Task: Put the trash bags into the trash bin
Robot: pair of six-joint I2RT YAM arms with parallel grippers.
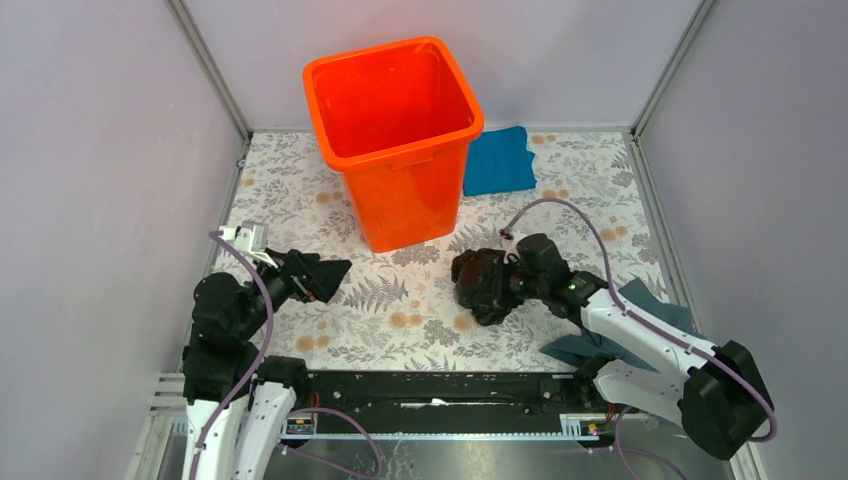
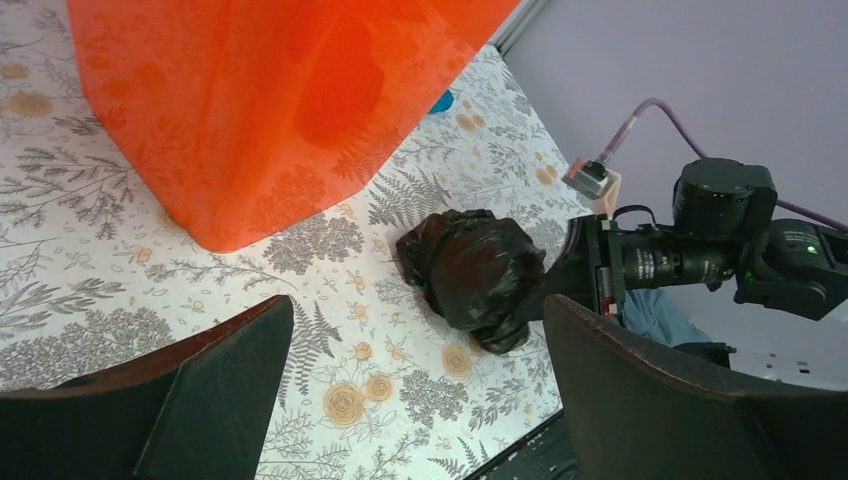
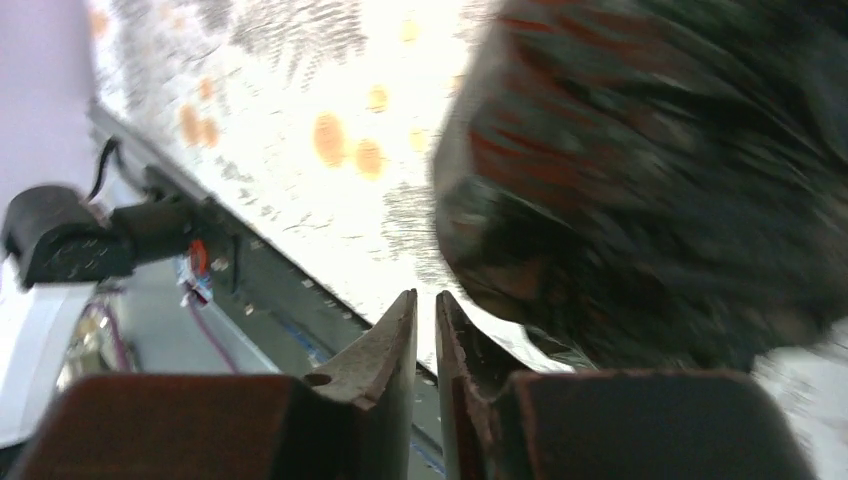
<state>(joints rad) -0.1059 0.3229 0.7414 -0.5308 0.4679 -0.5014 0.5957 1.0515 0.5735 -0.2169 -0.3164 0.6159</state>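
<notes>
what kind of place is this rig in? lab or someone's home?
Probably a lab test cell: plain walls and metal corner posts box in a floral-covered table, with the left arm and right arm mounted at its near edge.

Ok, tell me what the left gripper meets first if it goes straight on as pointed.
Most likely the trash bin; in the left wrist view it stands ahead of the fingers of the open left gripper. The balled-up trash bag, bunched against the right gripper, lies below that line.
</notes>
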